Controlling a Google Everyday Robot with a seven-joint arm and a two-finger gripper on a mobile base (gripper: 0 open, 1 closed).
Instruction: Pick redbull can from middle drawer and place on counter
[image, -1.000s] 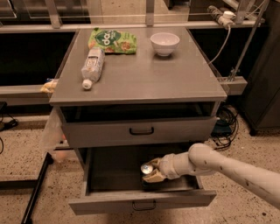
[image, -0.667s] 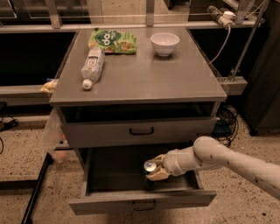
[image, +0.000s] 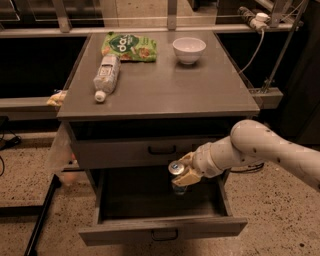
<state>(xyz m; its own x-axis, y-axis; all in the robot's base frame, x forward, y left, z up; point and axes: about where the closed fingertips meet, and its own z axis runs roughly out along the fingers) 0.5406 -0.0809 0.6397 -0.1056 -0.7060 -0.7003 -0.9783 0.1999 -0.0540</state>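
The redbull can (image: 177, 172), slim with a shiny silver top, hangs upright in my gripper (image: 183, 171), lifted above the open middle drawer (image: 162, 227) and level with the closed drawer front above it. My white arm reaches in from the right. The gripper's tan fingers (image: 188, 175) are shut around the can near its top. The grey counter (image: 165, 82) lies above and behind the can.
On the counter lie a clear plastic bottle (image: 106, 76) on its side at the left, a green snack bag (image: 129, 47) at the back, and a white bowl (image: 189, 49) at the back right. The upper drawer (image: 150, 150) is closed. A rail and cable stand at the right.
My gripper has lifted the can up out of the drawer's floor and moved it slightly right, now in front of the upper drawer's lower edge.
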